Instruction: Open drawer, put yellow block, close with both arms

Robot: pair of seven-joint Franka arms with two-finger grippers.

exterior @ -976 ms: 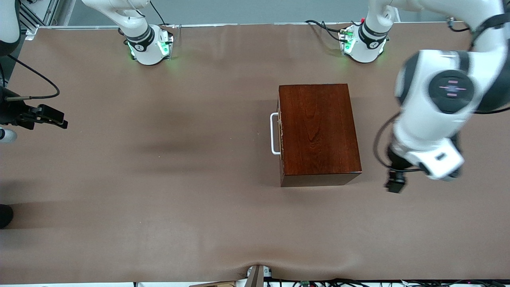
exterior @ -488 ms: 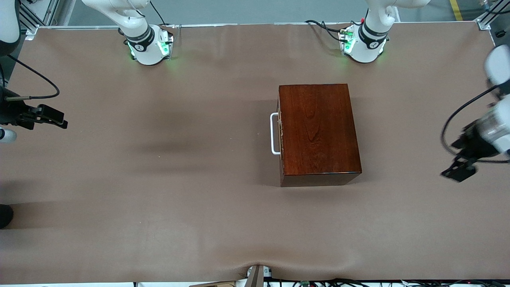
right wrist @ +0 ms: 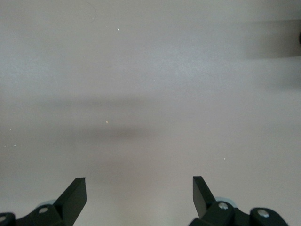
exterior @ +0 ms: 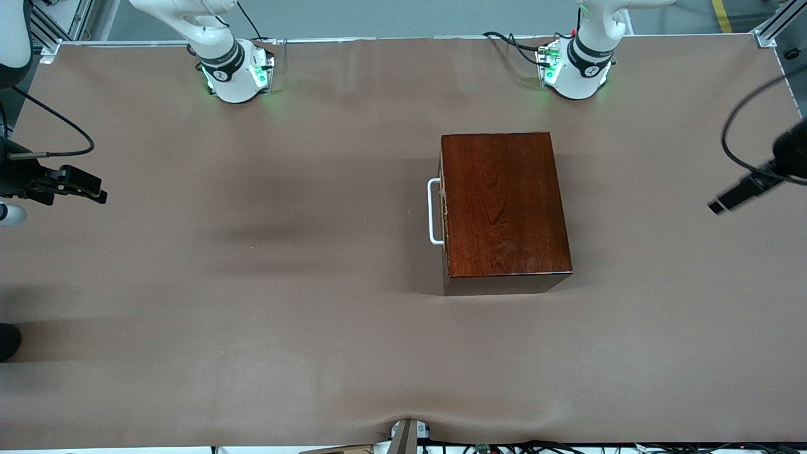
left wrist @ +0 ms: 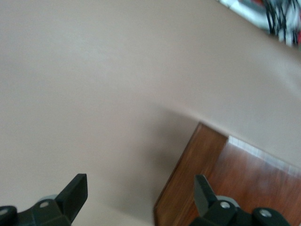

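black left pincer (left wrist: 141,188) and right pincer (right wrist: 139,190) both wide apart, empty, over table (exterior: 252,284)

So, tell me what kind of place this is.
Most likely a robotics lab bench: a brown-covered table, two bolted arm bases lit green, loose cables along the edge, and a lone wooden box as test prop.

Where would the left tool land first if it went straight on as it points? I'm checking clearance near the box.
Probably bare table; the left tool, open, points beside the box edge, though depth is unclear.
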